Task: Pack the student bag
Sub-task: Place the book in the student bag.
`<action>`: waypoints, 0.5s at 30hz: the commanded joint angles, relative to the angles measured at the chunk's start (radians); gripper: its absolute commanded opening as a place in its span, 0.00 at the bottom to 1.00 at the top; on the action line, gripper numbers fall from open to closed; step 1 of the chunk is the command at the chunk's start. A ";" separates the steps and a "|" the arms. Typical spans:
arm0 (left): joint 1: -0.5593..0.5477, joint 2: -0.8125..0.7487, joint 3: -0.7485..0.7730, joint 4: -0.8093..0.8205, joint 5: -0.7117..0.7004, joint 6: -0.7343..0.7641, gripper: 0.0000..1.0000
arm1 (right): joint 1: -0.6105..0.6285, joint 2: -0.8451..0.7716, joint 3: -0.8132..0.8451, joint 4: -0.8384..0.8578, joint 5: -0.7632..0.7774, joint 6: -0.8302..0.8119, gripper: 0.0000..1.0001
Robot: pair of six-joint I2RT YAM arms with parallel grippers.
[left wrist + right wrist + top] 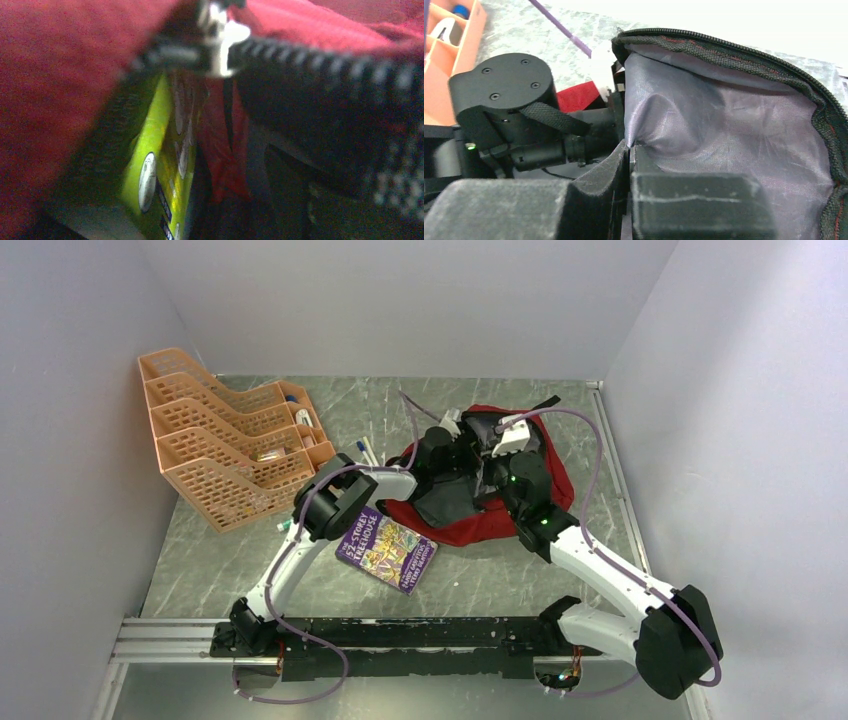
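1. The bag [455, 528] lies on the bench [500, 580], right of centre, with its mouth turned up and towards the arms. The left arm reaches into it from the left, the right arm from the near right.
2. The right gripper [629, 150] is closed with its pads together. The grey lining [724, 130] runs down into the pinch, so I judge it is holding the mouth edge up.
3. The left gripper [455, 455] is near the middle of the mouth. Its wrist view shows no fingers, only red fabric, the zip slider [220, 37] and a green item [150, 170] standing on edge inside. From above it is a dark mass. I cannot tell whether it is wide or narrow.
4. A book [388, 552] lies flat on the bench, just near-left of the bag and beside the left elbow.
5. Key relation: the book lies back from the left gripper, towards the left base. Its long axis runs diagonally, from far-left to near-right. The left arm is clearly nearer to it.
6. Judgement: the book is the next load. The left arm would have to back out of the bag and turn its wrist to that diagonal. The right arm is tied up at the mouth.
7. The rack [225, 455] stands far-left, well apart from the bag.
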 commanded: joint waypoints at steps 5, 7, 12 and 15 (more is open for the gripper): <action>0.017 -0.187 -0.108 -0.029 0.079 0.064 0.98 | 0.007 0.002 0.005 0.044 0.147 -0.022 0.06; 0.033 -0.242 -0.142 -0.087 0.088 0.089 0.98 | 0.007 0.005 0.000 0.046 0.179 -0.025 0.06; 0.071 -0.389 -0.237 -0.231 0.114 0.169 0.98 | 0.005 0.020 -0.007 0.053 0.224 -0.031 0.08; 0.088 -0.479 -0.298 -0.316 0.133 0.229 0.98 | 0.003 0.026 -0.005 0.057 0.241 -0.036 0.08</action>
